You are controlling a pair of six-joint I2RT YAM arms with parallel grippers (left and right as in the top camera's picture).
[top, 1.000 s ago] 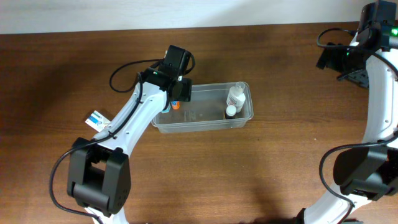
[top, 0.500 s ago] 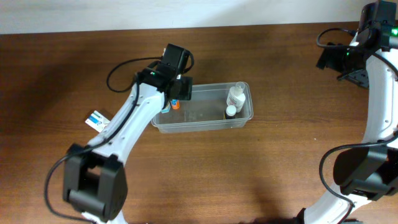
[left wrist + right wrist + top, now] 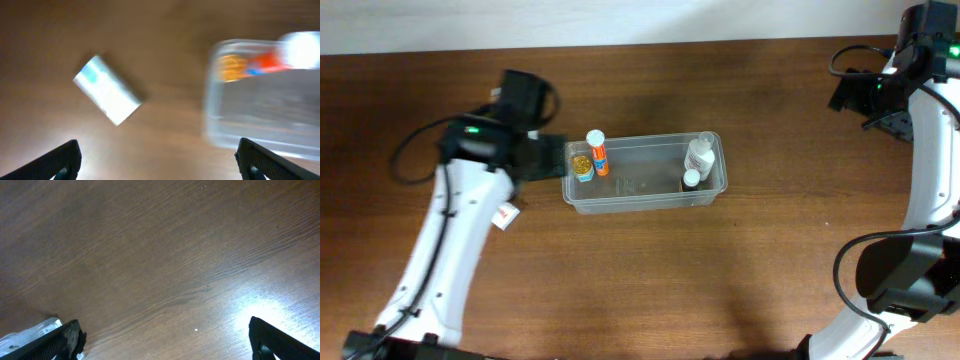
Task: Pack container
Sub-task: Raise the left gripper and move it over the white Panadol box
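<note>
we see bottles (image 3: 698, 155) in container (image 3: 645, 200) | small box (image 3: 107, 90) unpacked, frame left | left end effector (image 3: 157, 150), right end effector (image 3: 164, 327) wide, empty

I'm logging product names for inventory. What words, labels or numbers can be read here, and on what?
No text is legible in any view.
Small white box with blue print: motion-blurred, unreadable.
Orange-labelled tube in the clear plastic container: print too small.
White plastic bottles: no readable label.

Left gripper (image 3: 157, 154), right gripper (image 3: 165, 330); both spread
</note>
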